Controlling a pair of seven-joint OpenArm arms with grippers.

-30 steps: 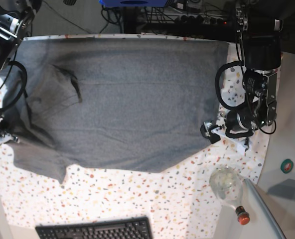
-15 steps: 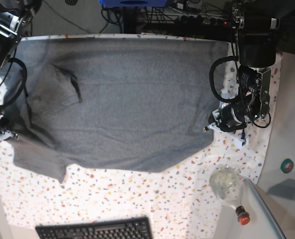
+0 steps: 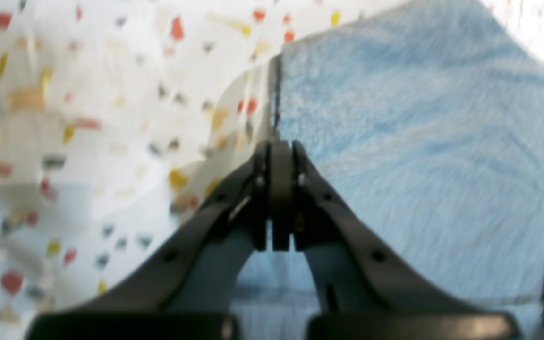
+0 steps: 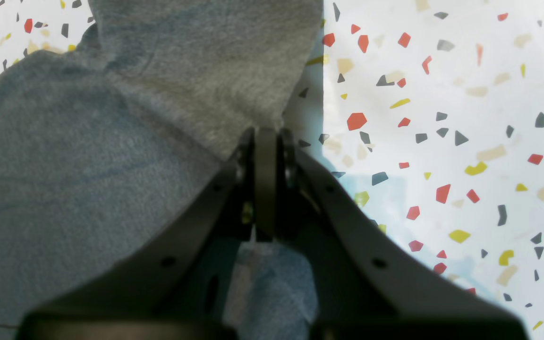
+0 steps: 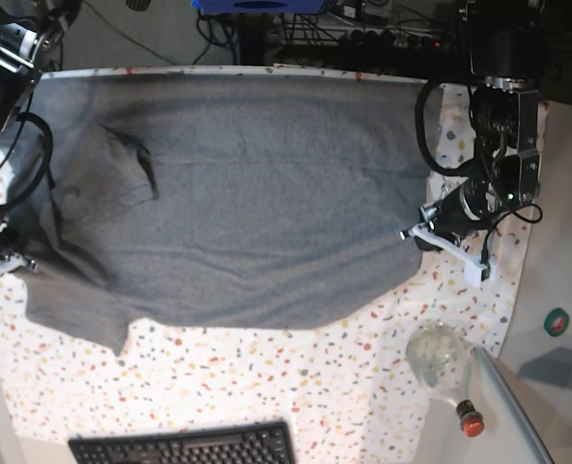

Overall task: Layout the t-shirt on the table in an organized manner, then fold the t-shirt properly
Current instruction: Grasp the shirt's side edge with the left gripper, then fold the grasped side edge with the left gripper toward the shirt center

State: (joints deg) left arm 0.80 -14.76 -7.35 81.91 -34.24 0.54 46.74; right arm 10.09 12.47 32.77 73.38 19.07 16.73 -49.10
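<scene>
You are looking at one t-shirt [image 5: 238, 193] spread across one speckled table [image 5: 296, 387], with two arms working at its opposite ends. The heather-grey cloth covers most of the far part of the table; one sleeve lies folded onto the body near the base view's upper left, and the near edge runs unevenly above a bare strip of speckled surface. The left gripper [image 3: 279, 146], on the base view's right [image 5: 414, 235], has its jaws pressed together at the t-shirt's edge, where cloth meets table; its wrist view is blurred, so you cannot tell for certain whether a fold of cloth is caught between them. The right gripper [image 4: 266, 134], at the base view's left edge [image 5: 6, 259], has its jaws closed on a bunched fold of the t-shirt, which puckers upward from the fingertips. Near you on the table you can count one black keyboard [image 5: 185, 447] and one clear glass bottle [image 5: 441, 362] with a red cap, lying on its side, both apart from the cloth.
</scene>
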